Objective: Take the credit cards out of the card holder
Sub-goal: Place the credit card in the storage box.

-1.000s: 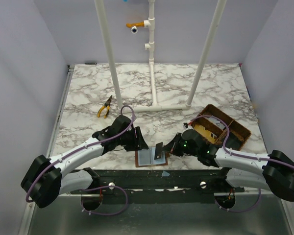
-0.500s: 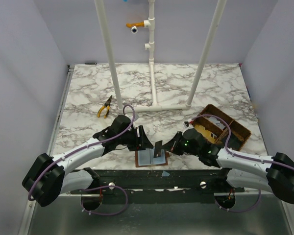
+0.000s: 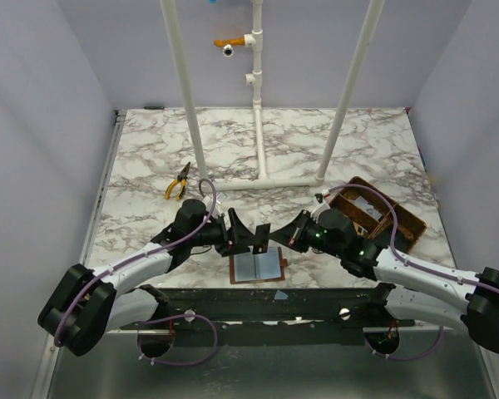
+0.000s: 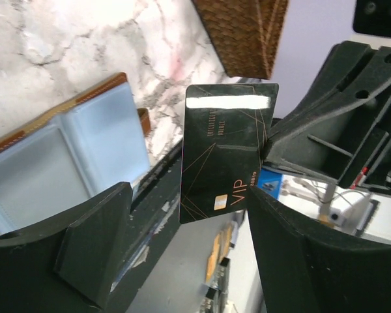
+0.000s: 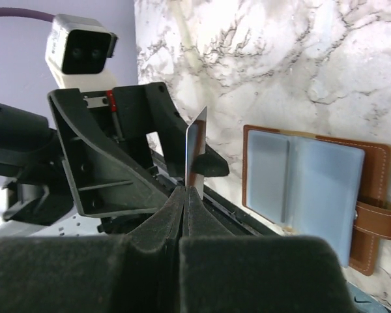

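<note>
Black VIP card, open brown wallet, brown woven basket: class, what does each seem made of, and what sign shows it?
Black VIP card: probably plastic; a white printed card strip crosses its top. Open brown wallet: leather-like, matte, pale edge stitching; pockets look like clear blue-grey vinyl. Brown woven basket: wicker-like fibre, interlaced matte strands.

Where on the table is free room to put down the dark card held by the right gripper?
Free: the marble between the pliers and its left edge, and the wide strip behind the white pipe frame. Crowded: the near edge, with the card holder, left gripper, right gripper with its dark card and basket close together.
</note>
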